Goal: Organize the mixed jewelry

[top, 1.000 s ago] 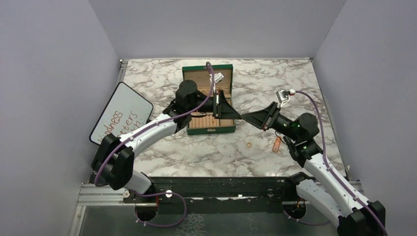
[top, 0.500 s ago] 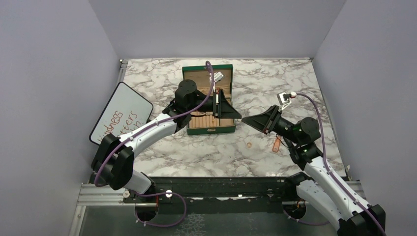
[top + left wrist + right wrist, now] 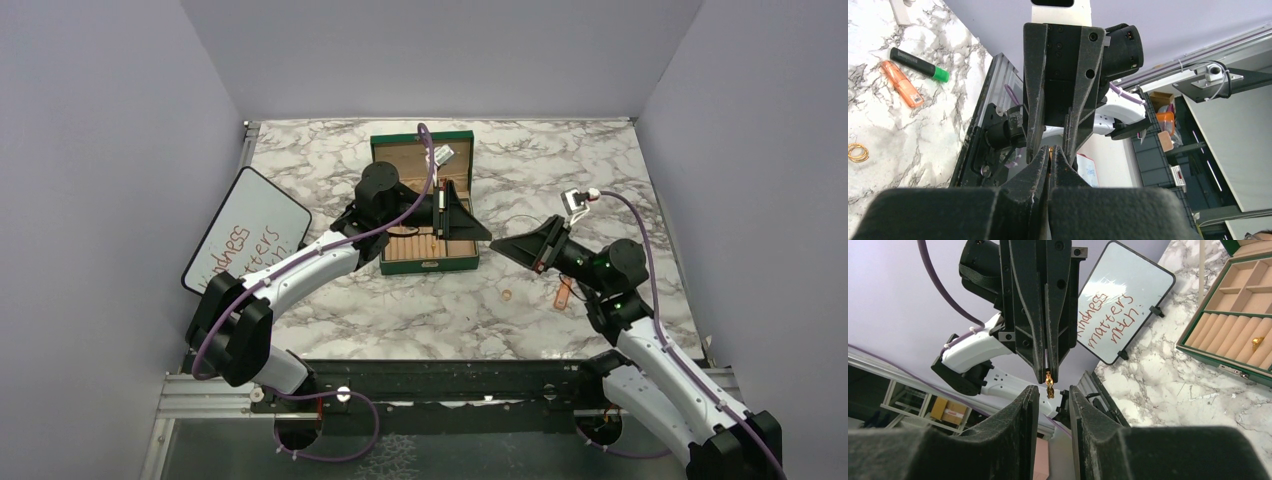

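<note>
A gold ring (image 3: 506,295) is seen loose on the near marble (image 3: 400,310). Beyond it, a tiny gold piece (image 3: 1049,388) is pinched in the closed left gripper (image 3: 488,238) at the mouth of the right gripper (image 3: 494,248), whose parted jaws should be centred and shut on it before release, beside the green box (image 3: 424,266)

box (image 3: 430,266): green (tan lining) | table (image 3: 400,310): grey-veined white marble | ring (image 3: 1049,384): gold
</note>
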### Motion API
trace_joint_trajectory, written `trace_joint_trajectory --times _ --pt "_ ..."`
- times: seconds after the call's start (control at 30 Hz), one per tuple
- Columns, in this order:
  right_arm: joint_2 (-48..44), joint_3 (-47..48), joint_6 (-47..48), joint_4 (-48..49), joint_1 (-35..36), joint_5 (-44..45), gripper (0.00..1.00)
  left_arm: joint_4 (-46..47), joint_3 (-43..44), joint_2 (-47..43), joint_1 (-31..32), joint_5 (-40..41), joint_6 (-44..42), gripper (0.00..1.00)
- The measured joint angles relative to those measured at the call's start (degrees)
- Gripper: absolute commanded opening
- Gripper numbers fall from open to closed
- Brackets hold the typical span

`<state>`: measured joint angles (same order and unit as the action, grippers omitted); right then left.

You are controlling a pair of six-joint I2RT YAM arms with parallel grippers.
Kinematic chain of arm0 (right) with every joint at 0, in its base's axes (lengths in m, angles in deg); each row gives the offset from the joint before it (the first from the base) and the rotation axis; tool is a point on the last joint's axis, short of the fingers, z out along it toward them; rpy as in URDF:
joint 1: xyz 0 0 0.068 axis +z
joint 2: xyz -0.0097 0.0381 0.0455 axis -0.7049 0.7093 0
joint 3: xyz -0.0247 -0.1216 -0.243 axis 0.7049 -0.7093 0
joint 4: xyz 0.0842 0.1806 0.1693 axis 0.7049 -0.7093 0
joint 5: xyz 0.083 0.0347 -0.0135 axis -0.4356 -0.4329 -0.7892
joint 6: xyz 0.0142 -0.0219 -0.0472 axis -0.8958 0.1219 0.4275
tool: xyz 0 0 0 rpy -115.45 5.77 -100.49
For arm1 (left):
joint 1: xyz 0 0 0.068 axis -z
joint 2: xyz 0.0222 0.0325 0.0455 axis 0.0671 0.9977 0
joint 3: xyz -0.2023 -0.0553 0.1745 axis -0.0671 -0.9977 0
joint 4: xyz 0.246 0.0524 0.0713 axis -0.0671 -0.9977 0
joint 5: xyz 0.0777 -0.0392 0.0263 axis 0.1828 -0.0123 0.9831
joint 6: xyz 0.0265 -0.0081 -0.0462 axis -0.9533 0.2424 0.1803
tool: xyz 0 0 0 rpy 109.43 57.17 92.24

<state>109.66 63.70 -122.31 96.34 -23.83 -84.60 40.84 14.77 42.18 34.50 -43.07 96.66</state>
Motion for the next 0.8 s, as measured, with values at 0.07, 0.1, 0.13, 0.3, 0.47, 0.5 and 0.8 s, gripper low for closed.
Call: trace_joint_trajectory --times 0.07,0.1,0.13,0.3,0.47,0.5,0.8 --pt "0.5 0.0 0.0 0.8 0.0 0.0 0.28 0.3 0.0 0.0 0.0 0.0 0.1 0.00" --pt "0.7 0.0 0.0 1.1 0.0 0.0 0.27 0.4 0.0 0.0 0.0 0.0 0.2 0.00" --pt "0.9 0.0 -0.2 1.7 0.0 0.0 0.25 0.5 0.0 0.0 0.0 0.0 0.3 0.00" --pt "1.3 -0.1 -0.5 3.8 0.0 0.0 0.24 1.1 -0.1 0.0 0.0 0.0 0.9 0.00" --pt "1.6 -0.3 -1.1 5.2 0.0 0.0 0.14 1.9 -0.2 0.0 0.0 0.0 1.3 0.00" --pt "1.6 -0.5 -1.1 5.5 0.0 0.0 0.10 1.9 -0.3 0.0 0.0 0.0 1.3 0.00" --pt "1.7 -0.8 -1.6 6.2 0.0 0.0 0.01 3.3 -0.8 0.0 0.0 0.0 2.3 0.38"
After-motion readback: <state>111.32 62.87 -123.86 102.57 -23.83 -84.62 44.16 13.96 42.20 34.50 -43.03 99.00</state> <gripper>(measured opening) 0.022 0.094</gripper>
